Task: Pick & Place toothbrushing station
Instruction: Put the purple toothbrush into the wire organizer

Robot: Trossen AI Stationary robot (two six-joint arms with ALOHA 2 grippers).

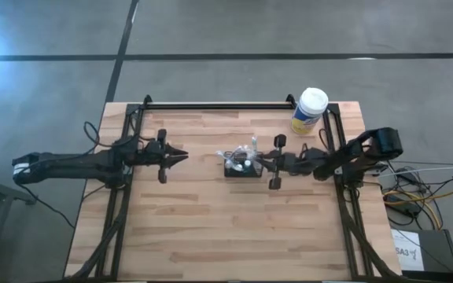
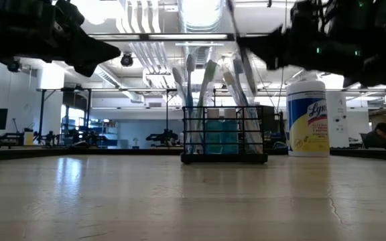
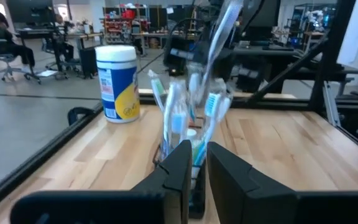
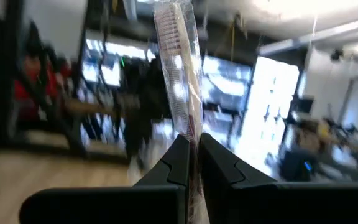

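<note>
The toothbrushing station, a small black wire caddy (image 1: 242, 168) (image 2: 224, 137), stands on its base at the table's middle. Several toothbrushes (image 2: 200, 100) stick up out of it. My right gripper (image 1: 261, 162) (image 4: 193, 149) hovers just right of the caddy, shut on a clear toothbrush (image 4: 178, 62) (image 3: 221, 28) that rises above the others. My left gripper (image 1: 184, 157) (image 3: 199, 165) waits to the caddy's left, level with it and pointing at it. Its fingers are almost together, with nothing between them. My right gripper pinches the clear toothbrush's handle (image 4: 192, 134) between its two fingers. The fingers come roughly level from the table's right and lie across the handle. The brush stands steeply tilted, its upper end (image 2: 233, 17) high above the gripper and its lower end (image 2: 252, 90) among the other brushes over the caddy.
A yellow wipes canister (image 1: 310, 110) (image 2: 307, 117) with a white lid stands at the table's far right corner. A black rail (image 1: 219, 105) runs along the far edge. Bare wood (image 1: 226, 228) lies toward the near edge. People sit in the room beyond the table.
</note>
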